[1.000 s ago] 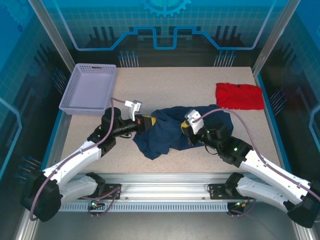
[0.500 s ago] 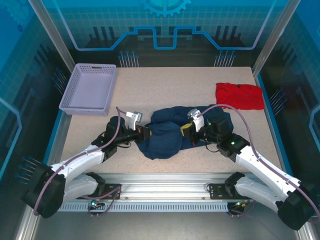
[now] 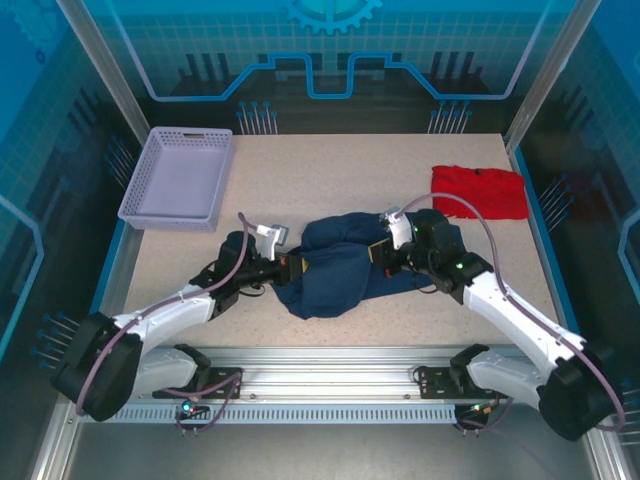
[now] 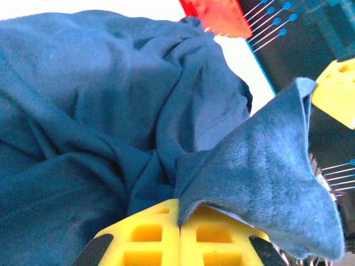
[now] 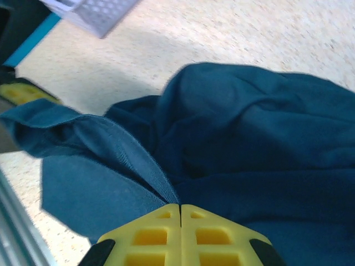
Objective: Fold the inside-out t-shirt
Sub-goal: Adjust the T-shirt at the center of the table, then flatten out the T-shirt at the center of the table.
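Shirt (image 3: 345, 278) is bunched at centre of table (image 3: 330, 170), long axis laid left-right. Left gripper (image 3: 292, 265) is closed tight on a fold at its left end, right gripper (image 3: 384, 253) closed tight on a hem towards the right end; both are judged equally near

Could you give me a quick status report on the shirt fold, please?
Left pincer shut on t-shirt. Right pincer shut on it too. T-shirt bunched mid-table, not yet folded. Red garment and basket lie apart.
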### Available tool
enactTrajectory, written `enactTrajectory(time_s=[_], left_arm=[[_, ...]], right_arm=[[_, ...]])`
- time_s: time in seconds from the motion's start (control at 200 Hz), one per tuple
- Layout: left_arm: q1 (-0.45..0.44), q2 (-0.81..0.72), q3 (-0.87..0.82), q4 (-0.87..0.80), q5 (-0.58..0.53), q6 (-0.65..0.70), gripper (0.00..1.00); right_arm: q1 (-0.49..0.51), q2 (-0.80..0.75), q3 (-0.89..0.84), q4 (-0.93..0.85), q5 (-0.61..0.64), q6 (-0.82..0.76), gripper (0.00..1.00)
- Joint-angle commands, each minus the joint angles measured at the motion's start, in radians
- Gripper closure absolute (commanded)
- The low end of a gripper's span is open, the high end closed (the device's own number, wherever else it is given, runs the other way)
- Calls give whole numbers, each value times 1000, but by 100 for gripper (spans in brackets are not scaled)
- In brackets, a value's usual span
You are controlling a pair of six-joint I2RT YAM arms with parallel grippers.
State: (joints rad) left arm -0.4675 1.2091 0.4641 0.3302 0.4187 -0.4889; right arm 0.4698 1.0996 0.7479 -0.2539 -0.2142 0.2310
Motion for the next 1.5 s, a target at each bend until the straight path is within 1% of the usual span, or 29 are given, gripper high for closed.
enactTrajectory(time_s=[0.0, 0.12, 0.26, 0.39, 0.435, 0.48, 0.55, 0.61, 0.63, 0.67, 0.7, 0.745, 0.775, 0.83, 0.905, 0.97, 1.025, 1.06, 1.13, 1.2, 1.225, 1.265, 1.315, 1.401, 1.496], left_arm=[[3, 64, 50, -42, -3, -109, 100], [3, 123, 67, -28, -15, -190, 100], [3, 172, 97, -64, -26, -218, 100], [-2, 168, 78, 0, 58, -206, 100], [-19, 148, 63, 7, 83, -188, 100], [-48, 117, 51, -32, 79, -167, 100], [-129, 78, 37, -120, 40, -127, 100], [-187, 71, 28, -181, 24, -120, 100], [-197, 73, 24, -195, 22, -123, 97], [-203, 80, 21, -222, 17, -131, 87], [-203, 80, 25, -247, 0, -131, 81], [-203, 74, 41, -285, -27, -99, 72], [-202, 69, 59, -306, -41, -71, 65], [-194, 66, 108, -364, -52, -12, 56], [-177, 58, 177, -448, -47, 60, 48], [-150, 40, 203, -473, -53, 96, 44], [-104, 22, 205, -455, -62, 91, 41], [-70, 17, 202, -426, -77, 74, 38], [5, 43, 210, -384, -154, 10, 32], [83, 131, 246, -359, -178, -46, 30], [105, 170, 269, -359, -176, -59, 29], [129, 237, 307, -357, -163, -69, 29], [136, 313, 355, -362, -148, -63, 28], [135, 434, 432, -358, -94, -57, 26], [128, 526, 491, -354, -38, -57, 26]], right_arm=[[-22, 81, 44, -74, 54, 69, 100], [-26, 149, 77, -74, 77, 83, 100], [-27, 171, 109, -91, 68, 50, 100], [-26, 126, 104, -144, 33, 7, 100], [-26, 102, 92, -190, 29, 9, 100], [-20, 73, 71, -240, 26, 24, 100], [-1, 19, 13, -303, 23, 71, 100], [22, -19, -47, -328, 15, 130, 100], [29, -30, -64, -331, 15, 147, 99], [36, -47, -91, -331, 21, 172, 91], [36, -55, -99, -327, 39, 180, 84], [35, -58, -92, -318, 85, 172, 75], [31, -52, -77, -311, 118, 162, 70], [19, -29, -35, -286, 163, 139, 66], [0, 24, 25, -237, 210, 108, 63], [-17, 87, 71, -178, 241, 79, 60], [-31, 154, 112, -126, 252, 59, 57], [-42, 207, 141, -97, 262, 50, 56], [-63, 327, 232, -64, 264, 37, 54], [-78, 454, 324, -70, 275, 12, 50], [-83, 496, 359, -80, 278, 0, 46], [-87, 561, 422, -101, 283, -19, 42], [-94, 635, 488, -133, 288, -41, 38], [-105, 751, 601, -211, 273, -81, 36], [-106, 853, 692, -296, 289, -135, 32]])
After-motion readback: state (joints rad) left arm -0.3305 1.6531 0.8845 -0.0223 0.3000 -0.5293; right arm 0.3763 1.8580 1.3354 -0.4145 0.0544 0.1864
